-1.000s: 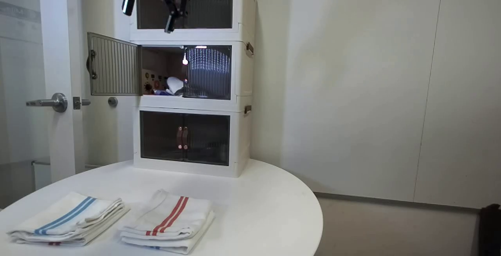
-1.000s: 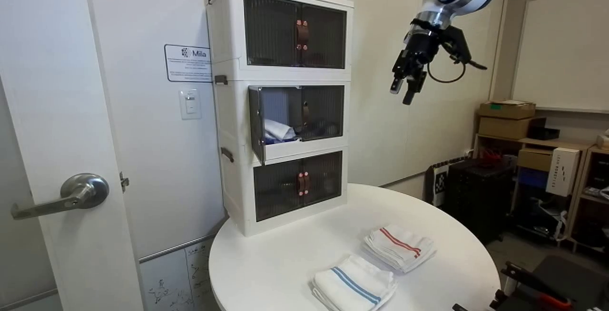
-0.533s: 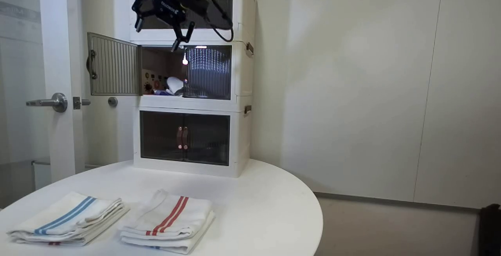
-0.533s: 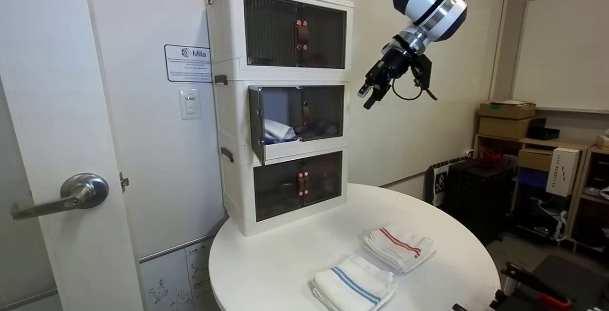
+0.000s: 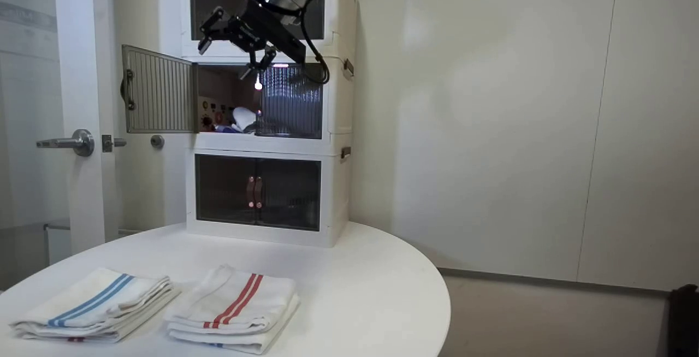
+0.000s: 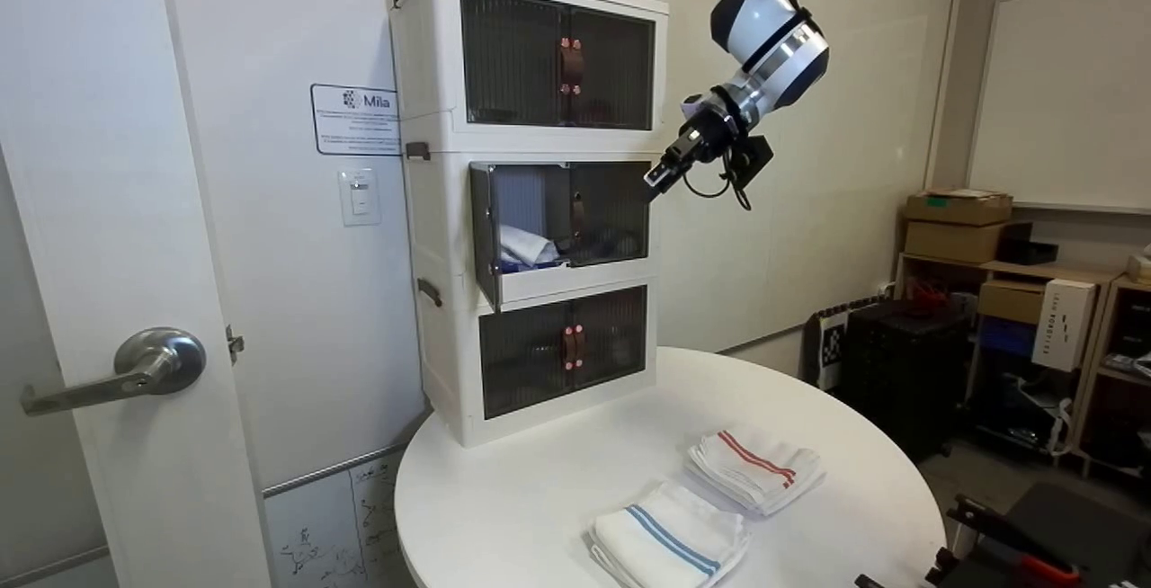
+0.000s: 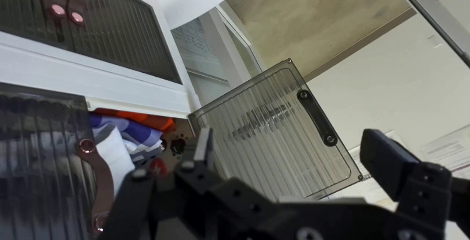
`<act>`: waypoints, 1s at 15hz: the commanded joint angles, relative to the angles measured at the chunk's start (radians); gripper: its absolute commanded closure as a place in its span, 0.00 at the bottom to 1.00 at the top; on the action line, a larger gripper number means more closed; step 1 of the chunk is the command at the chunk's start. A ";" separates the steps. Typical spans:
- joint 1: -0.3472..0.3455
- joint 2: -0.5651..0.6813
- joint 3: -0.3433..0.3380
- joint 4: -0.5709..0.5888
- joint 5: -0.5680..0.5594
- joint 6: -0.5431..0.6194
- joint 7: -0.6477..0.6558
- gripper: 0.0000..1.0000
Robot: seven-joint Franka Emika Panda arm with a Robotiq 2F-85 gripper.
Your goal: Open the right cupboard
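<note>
The middle cupboard of a white stacked cabinet has a dark ribbed right door, shut, in both exterior views [image 5: 295, 103] [image 6: 613, 210] and at the left of the wrist view [image 7: 40, 166]. Its brown strap handle [image 7: 101, 181] also shows in an exterior view [image 6: 578, 215]. The left door [image 5: 161, 90] stands swung open and fills the middle of the wrist view [image 7: 271, 133]. My gripper [image 5: 224, 60] is open with nothing between its fingers. It hangs in front of the cabinet, near the top of the middle cupboard, apart from the handle. In the wrist view its fingers [image 7: 387, 163] are wide apart.
Cloth items [image 7: 115, 152] lie inside the middle cupboard. The upper cupboard [image 6: 557, 57] and lower cupboard [image 6: 564, 350] have shut doors. Two folded towels, blue-striped [image 5: 95, 305] and red-striped [image 5: 235, 308], lie on the round white table [image 5: 377, 291]. A room door [image 6: 180, 300] stands beside the cabinet.
The arm has come toward the cabinet, and the gripper has tilted to point more at its front. The gripper stays open; doors and towels have not moved.
</note>
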 commanded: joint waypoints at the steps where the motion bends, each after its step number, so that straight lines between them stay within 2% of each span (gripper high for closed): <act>1: -0.059 0.128 0.046 0.155 0.083 -0.036 -0.047 0.00; 5: -0.076 0.186 0.076 0.195 0.201 0.042 -0.015 0.00; 8: -0.069 0.216 0.091 0.203 0.245 0.095 -0.017 0.00; 12: -0.039 0.230 0.112 0.189 0.265 0.240 -0.008 0.00; 15: -0.011 0.233 0.127 0.184 0.258 0.392 -0.001 0.00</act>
